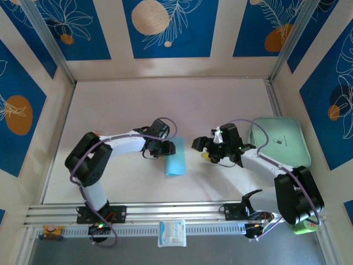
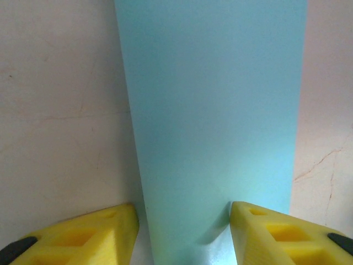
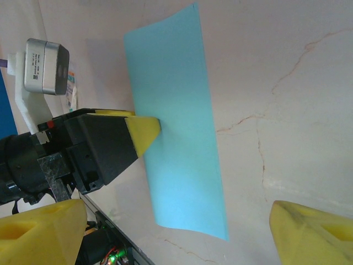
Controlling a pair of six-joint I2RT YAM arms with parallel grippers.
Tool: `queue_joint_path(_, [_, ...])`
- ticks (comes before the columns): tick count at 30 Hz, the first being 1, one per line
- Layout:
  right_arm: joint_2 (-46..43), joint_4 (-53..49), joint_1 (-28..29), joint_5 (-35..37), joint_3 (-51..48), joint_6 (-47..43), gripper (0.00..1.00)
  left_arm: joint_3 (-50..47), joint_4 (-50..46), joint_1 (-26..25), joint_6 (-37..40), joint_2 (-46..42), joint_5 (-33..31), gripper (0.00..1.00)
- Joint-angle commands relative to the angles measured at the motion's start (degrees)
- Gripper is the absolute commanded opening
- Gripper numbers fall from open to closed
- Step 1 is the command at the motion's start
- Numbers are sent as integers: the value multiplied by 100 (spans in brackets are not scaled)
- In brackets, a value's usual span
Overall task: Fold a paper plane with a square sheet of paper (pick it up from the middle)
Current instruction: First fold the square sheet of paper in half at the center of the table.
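Left pincer [image 1: 160,149] stands partly spread and pinches nothing. The near edge of the light blue sheet of paper [image 1: 176,157] lies between its yellow fingertips [image 2: 105,232], and the sheet, a narrow strip, rests on the table [image 1: 110,110] just to that pincer's right. Right pincer [image 1: 203,150] is to the right of the strip and apart from it, spread wide and empty, with a mint-green tray [image 1: 292,132] further to its right.
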Motion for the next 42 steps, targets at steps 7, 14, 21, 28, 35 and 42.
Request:
queue_joint_path(7, [-39, -127, 35, -56, 165, 18, 86, -32, -334, 54, 9, 120, -537, 52])
queue_joint_path(14, [-31, -125, 26, -55, 167, 24, 86, 12, -494, 55, -17, 160, -712, 50])
queue_joint_path(21, [-12, -143, 26, -29, 170, 33, 86, 27, -539, 62, 44, 198, -731, 49])
queue_joint_path(28, [-21, -151, 26, -34, 164, 27, 86, 75, -565, 63, 105, 259, -645, 49])
queue_joint_path(35, [-15, -155, 26, -20, 157, 20, 86, 151, -598, 60, 272, 403, -549, 51])
queue_joint_path(42, [-7, -180, 17, -31, 162, 9, 86, 308, -930, 47, 487, 583, -770, 54])
